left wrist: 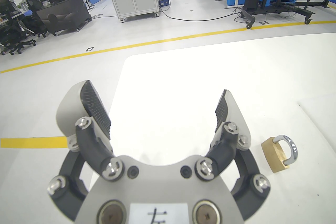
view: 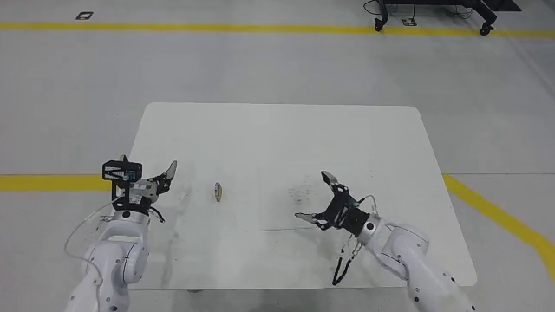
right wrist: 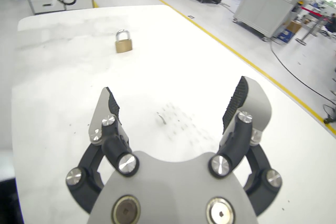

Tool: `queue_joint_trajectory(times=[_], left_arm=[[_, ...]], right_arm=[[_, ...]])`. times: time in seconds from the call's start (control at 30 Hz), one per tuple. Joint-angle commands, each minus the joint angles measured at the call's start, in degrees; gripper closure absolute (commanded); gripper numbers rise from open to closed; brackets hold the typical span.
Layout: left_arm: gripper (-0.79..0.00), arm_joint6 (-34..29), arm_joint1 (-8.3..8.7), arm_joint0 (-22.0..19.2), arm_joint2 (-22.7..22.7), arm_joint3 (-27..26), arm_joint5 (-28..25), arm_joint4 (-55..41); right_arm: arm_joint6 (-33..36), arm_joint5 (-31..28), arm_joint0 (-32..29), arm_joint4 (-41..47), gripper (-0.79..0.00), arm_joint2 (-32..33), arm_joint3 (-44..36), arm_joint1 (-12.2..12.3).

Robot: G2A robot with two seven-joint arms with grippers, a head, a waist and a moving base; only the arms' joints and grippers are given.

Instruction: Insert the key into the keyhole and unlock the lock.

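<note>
lock (view: pixel 218 192) is lying on the white table (view: pixel 347 130) in the top view, between the two grippers, nearer the left gripper (view: pixel 149 176) and apart from both. left gripper is sitting at the table's left edge, fingers spread, holding nothing. right gripper (view: pixel 313 197) is hovering over the table, fingers spread too, empty.

left wrist view: left gripper (left wrist: pixel 157 93) is gaping wide, with the brass lock (left wrist: pixel 278 155) lying near one finger, not touching.

right wrist view: right gripper (right wrist: pixel 176 86) is gaping wide, with the lock (right wrist: pixel 124 42) lying well ahead. thin grey piece (right wrist: pixel 161 118) is lying on the table just ahead of the fingers, too small to tell if it's the key.
</note>
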Motion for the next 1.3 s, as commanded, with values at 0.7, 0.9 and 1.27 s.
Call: queue_joint_trajectory(times=[0.7,0.9,1.27], left_arm=[[-0.785,0.0,0.0,0.0,0.0,0.0,0.0,0.0],[-0.785,0.0,0.0,0.0,0.0,0.0,0.0,0.0],[-0.785,0.0,0.0,0.0,0.0,0.0,0.0,0.0]], right_arm=[[5.9,-6.7,15.1,-8.9,-0.129,-9.8,15.1,-0.7],[4.8,-6.6,14.8,-8.4,0.0,-9.3,14.5,-0.4],[-0.7,-5.4,14.0,-8.3,0.0,-8.6,14.0,0.2]])
